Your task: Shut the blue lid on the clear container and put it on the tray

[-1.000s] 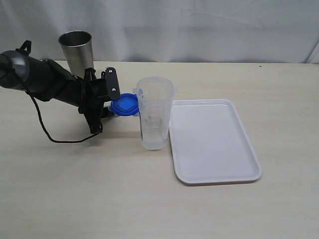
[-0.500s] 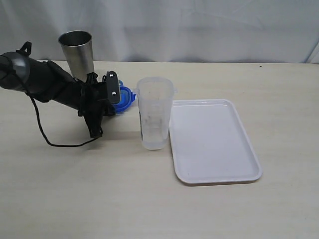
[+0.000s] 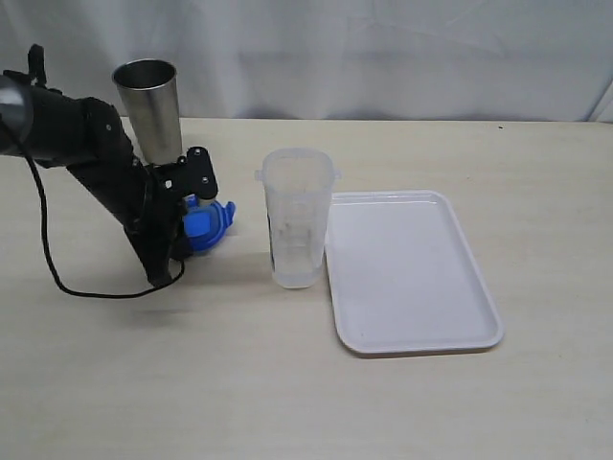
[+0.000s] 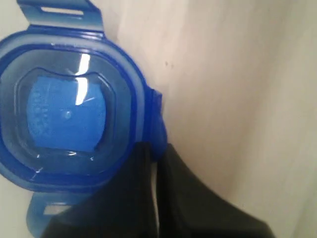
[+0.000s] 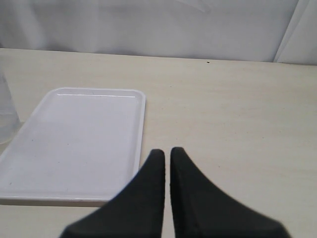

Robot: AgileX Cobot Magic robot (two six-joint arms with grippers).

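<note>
As left gripper pinches, blue lid edge-held

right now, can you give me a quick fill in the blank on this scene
The left fingers are shut on the ____ lid.
In the exterior view the container stands just ____ of the tray.
The right fingers are ____ and hold nothing.
Missing words: blue; left; shut.

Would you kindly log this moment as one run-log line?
left hand: shut on blue lid | right hand: shut, empty | clear container: upright, uncapped, off tray | stage: lid grasped
</note>
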